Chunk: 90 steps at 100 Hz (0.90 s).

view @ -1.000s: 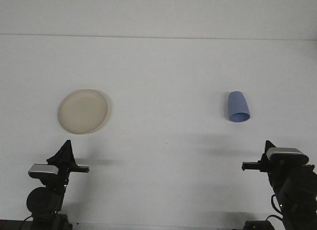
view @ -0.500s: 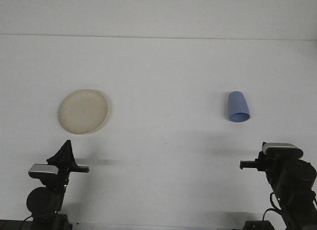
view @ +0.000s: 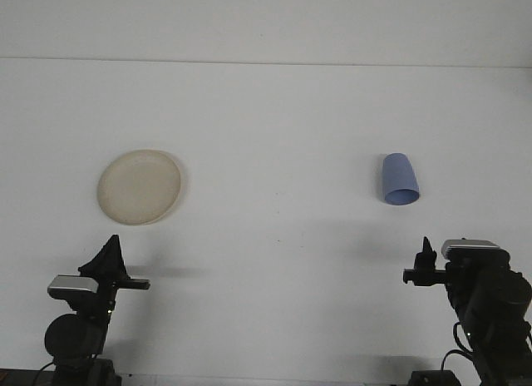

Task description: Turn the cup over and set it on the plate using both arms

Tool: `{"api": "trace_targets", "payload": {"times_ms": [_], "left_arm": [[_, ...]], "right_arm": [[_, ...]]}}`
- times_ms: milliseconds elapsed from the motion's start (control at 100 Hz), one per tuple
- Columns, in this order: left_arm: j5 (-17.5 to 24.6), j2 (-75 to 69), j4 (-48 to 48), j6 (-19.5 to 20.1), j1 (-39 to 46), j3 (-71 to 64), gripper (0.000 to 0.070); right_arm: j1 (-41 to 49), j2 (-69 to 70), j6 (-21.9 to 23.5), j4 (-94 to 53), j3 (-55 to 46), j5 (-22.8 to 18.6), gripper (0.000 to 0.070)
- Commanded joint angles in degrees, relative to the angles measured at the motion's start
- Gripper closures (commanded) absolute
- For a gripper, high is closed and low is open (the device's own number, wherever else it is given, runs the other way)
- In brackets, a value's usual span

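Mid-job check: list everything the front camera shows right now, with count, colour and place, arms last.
plate: 1, cream, left half of the table, bare.
cup: 1, blue, right half of the table, wider end toward the camera, apart from the plate.
table: 1, white, fills the view.
left gripper: 1, black, near edge at left, below the plate.
right gripper: 1, black, near edge at right, below the cup, touching nothing.

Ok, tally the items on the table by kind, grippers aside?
Plate: 1, cream, on the left
Cup: 1, blue, on the right
Total: 2
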Motion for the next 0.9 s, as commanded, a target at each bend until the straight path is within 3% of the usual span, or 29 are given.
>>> {"api": "trace_targets", "payload": {"times_ms": [0,430,890], "left_arm": [[0.00,-0.11,0.59,0.46,-0.11,-1.09,0.0688],[0.00,-0.11,0.59,0.46,-0.11,-1.09,0.0688],[0.00,-0.11,0.59,0.46,-0.11,-1.09,0.0688]], "right_arm": [[-0.02,1.55,-0.20,1.86,0.92,0.04,0.0238],[-1.53,15.19,-0.37,20.02,-3.54,-0.09,0.0202],[-7.85,24.85,-2.16,49.03,-19.30,-6.86,0.0203]]}}
